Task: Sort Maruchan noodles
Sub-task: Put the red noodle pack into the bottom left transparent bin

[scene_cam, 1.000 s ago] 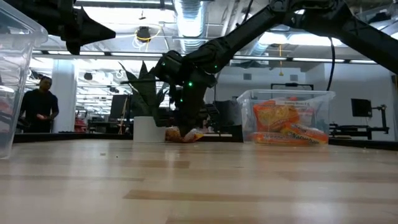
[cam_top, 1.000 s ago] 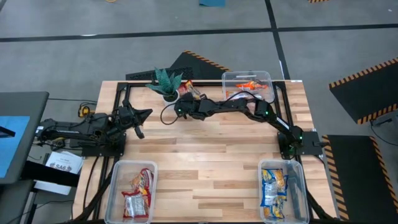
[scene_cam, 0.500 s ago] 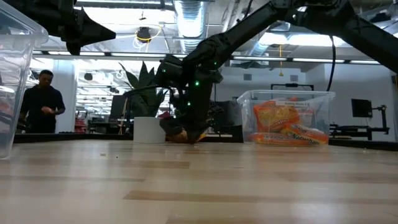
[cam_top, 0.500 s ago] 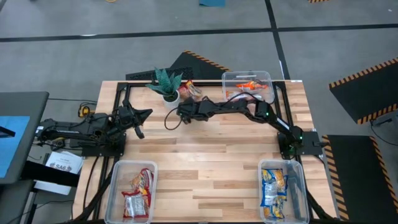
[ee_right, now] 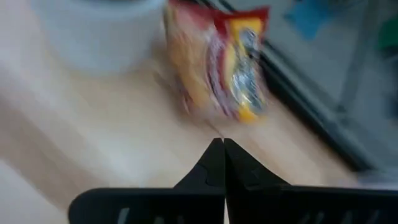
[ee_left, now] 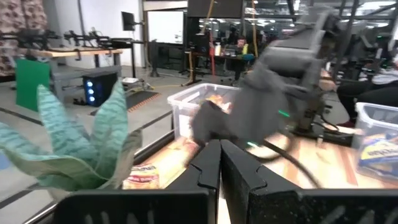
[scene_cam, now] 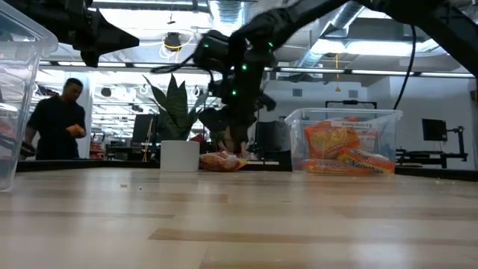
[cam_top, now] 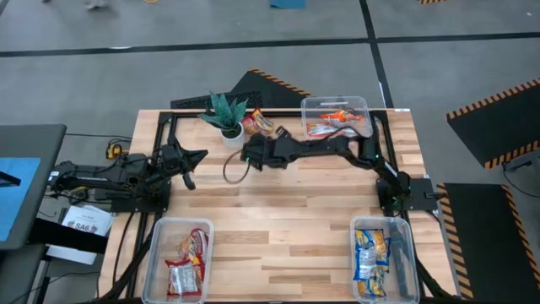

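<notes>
One orange-yellow noodle packet (cam_top: pixel 263 125) lies flat on the table at the far side, next to the plant's white pot (cam_top: pixel 232 131). It also shows in the low view (scene_cam: pixel 221 161) and ahead of the fingers in the right wrist view (ee_right: pixel 217 62). My right gripper (cam_top: pixel 249 154) (ee_right: pixel 219 144) is shut and empty, raised above the table just near of that packet. My left gripper (cam_top: pixel 200 154) (ee_left: pixel 219 148) is shut and empty, held above the table's left side.
A clear bin (cam_top: pixel 336 114) with orange packets stands at the far right. A bin (cam_top: pixel 186 257) with red packets stands near left, and a bin (cam_top: pixel 381 253) with blue packets near right. A green spiky plant (cam_top: pixel 224 108) stands at the far edge. A person (scene_cam: pixel 56 123) stands behind the table.
My right gripper has risen from the orange packet beside the pot and drawn back a little toward the table's near edge. The packet stays lying on the table.
</notes>
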Tool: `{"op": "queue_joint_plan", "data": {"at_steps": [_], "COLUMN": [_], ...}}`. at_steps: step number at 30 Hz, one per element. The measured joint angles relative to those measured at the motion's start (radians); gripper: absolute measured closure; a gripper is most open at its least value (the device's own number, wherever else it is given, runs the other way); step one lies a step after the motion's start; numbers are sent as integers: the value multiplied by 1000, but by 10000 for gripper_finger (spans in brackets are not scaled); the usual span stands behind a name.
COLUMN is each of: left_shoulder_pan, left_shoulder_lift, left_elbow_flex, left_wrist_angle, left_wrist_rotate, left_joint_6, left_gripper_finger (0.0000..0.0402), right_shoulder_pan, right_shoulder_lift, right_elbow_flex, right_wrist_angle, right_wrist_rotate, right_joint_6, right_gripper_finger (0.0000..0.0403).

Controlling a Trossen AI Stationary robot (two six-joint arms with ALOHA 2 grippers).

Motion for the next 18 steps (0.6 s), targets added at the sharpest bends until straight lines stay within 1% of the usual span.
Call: {"op": "queue_joint_plan", "data": {"at_steps": [1,4,6,8,11,13,15,18], "left_shoulder_pan": [0,0,0,0,0,0,0,0], "left_shoulder_lift": [0,0,0,0,0,0,0,0], "left_elbow_flex": [0,0,0,0,0,0,0,0], "left_wrist_angle": [-1,-12,-13,-13,-12,-8,-5,-5], "left_wrist_rotate": [11,24,23,22,12,1,-2,-2], "left_joint_6": [-1,-9,-9,-7,-2,-1,-3,-5], "left_gripper_finger": [401,401,401,401,402,401,401,401], "right_shoulder_pan": [-17,-70,-100,-120,-140,-142,-136,-126], "right_shoulder_lift": [-16,-60,-75,-75,-69,-44,-37,-33], "right_elbow_flex": [-30,-143,-198,-213,-213,-207,-205,-163], "right_wrist_angle": [60,320,460,525,577,616,576,587], "right_wrist_rotate": [-11,-149,-192,-192,-180,-155,-112,-84], "right_joint_6": [2,1,39,97,160,195,207,238], "right_gripper_finger": [394,394,395,396,396,396,396,396]}}
